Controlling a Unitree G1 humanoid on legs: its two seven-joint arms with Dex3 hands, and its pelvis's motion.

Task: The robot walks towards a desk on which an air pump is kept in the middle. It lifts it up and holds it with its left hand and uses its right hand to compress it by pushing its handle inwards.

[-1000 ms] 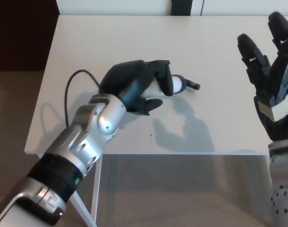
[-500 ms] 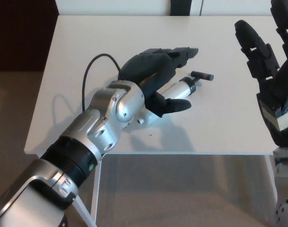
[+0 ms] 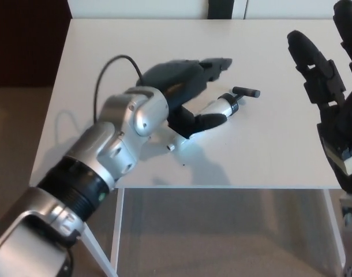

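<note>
pump lying slantwise under the left hand

the air pump [image 3: 213, 108] lies on the white desk [image 3: 268, 52], near the middle of the top and somewhat closer to the front edge than the back. its long axis runs on a slant: the pale barrel rises from lower left to upper right, and the dark handle [image 3: 246, 92] at its far end points toward the desk's right edge. a small white nub [image 3: 171, 147] shows at the low end, just off the wrist.

the left hand [image 3: 184, 92] is over the barrel, its two fingers stretched out along the far side of the pump and the thumb [image 3: 203, 123] on the near side, so the barrel sits between them. the fingers are not wrapped tight; whether they touch the barrel cannot be told. a black cable [image 3: 109, 69] loops from the arm over the desk's left part.

the right hand [image 3: 332, 104] is raised at the desk's right edge, fingers spread wide and holding nothing, well apart from the handle.

bare desk top lies between handle and right hand, and along the back edge.
</note>
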